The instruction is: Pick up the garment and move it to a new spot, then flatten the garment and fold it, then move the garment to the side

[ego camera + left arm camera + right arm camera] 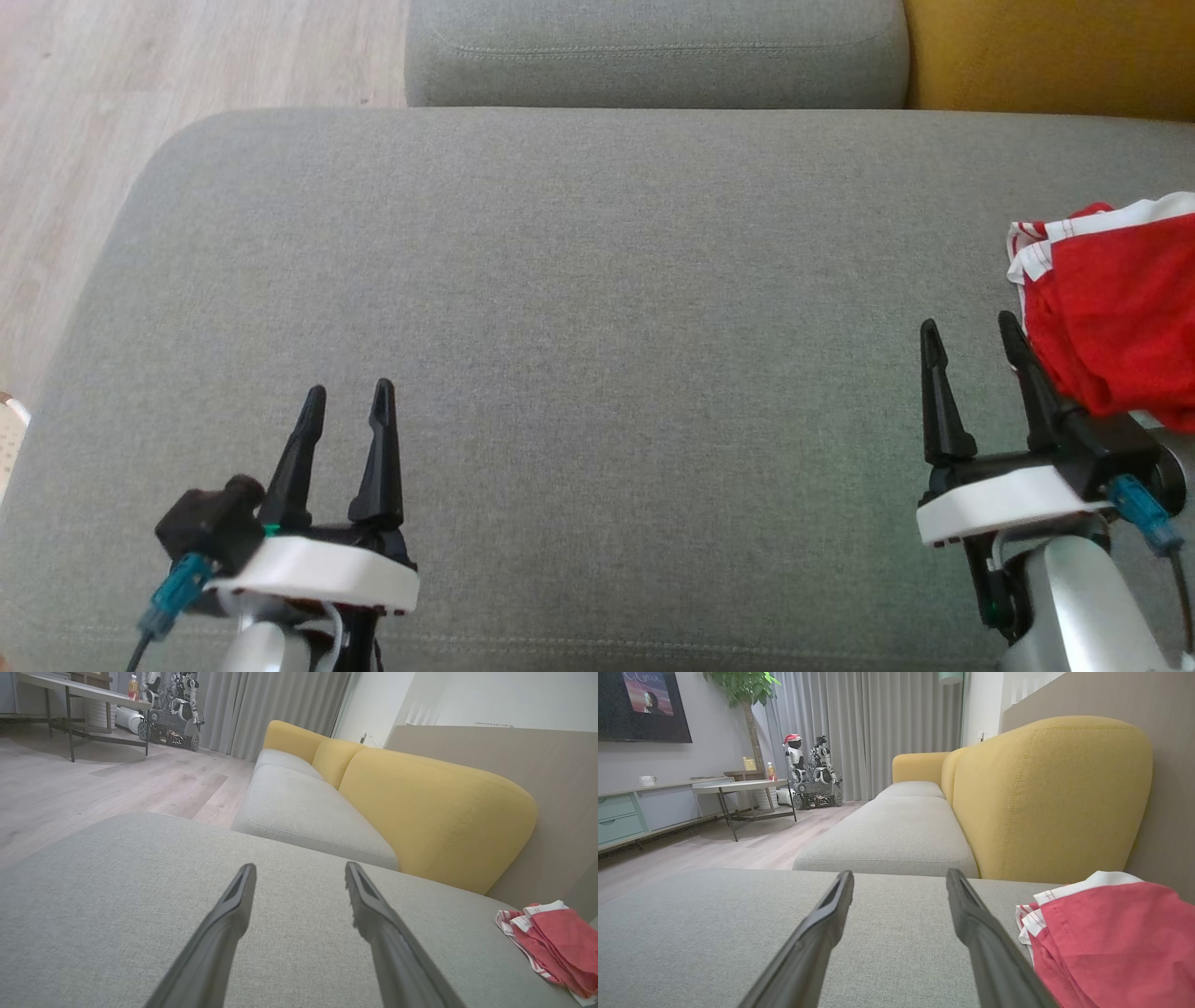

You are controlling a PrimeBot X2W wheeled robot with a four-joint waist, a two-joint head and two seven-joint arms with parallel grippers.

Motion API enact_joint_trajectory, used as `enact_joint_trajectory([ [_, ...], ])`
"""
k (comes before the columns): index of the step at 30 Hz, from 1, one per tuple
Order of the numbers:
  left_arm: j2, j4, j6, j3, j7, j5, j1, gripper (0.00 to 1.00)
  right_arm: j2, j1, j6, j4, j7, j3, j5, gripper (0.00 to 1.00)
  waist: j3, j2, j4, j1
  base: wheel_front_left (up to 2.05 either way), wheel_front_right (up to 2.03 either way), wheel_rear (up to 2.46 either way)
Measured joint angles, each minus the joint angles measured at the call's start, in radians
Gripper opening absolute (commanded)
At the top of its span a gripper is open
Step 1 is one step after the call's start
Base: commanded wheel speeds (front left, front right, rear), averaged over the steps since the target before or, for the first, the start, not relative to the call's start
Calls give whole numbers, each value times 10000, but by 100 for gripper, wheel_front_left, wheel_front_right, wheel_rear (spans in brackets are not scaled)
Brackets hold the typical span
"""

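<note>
Garment [1111, 308], red cloth with white trim, lies folded in layers at the right edge of the grey cushion [597, 280], just beside the right gripper [968, 320]; it looks light and limp, so a pinch on the white hem seems the best hold. Both that claw and the left gripper [350, 387] stand with fingers apart, empty. No label or writing is readable on it.

Soft, even light.
Your head view looks hazy over the grey cushion [597, 280]; wrist views warp at edges.
</note>
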Motion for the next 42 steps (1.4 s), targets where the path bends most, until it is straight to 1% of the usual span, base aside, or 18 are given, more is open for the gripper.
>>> enact_joint_trajectory([
  [8, 0, 6, -50, 105, 0, -326, 67, 100, 42, 0, 0, 12, 0, 29, 31, 100, -41, 0, -28, 0, 0, 0, 0],
  [9, 0, 12, -100, 121, 0, -426, 68, 0, 48, 0, 0, 15, 0, 40, 31, 0, -55, 0, -33, 0, 0, 0, 0],
  [12, -29, 487, -102, 96, 10, -445, 192, 0, 52, 134, 0, 458, 15, 42, 29, 0, -61, 0, -36, 0, 0, 0, 0],
  [14, -36, 884, -100, 94, 15, -525, 537, 0, 61, 528, 0, 876, 63, 38, 98, 0, -65, 0, -48, 0, 0, 0, 0],
  [26, -29, 928, -115, 159, 318, -1741, 613, 0, 65, 590, 0, 840, 416, -52, 1576, 0, -78, 0, -132, 0, 0, 0, 0],
  [42, -8, 1057, -244, 397, 721, -3358, 458, 0, 69, 591, 0, 709, 855, -226, 3542, 0, -97, 0, -242, 0, 0, 0, 0],
])
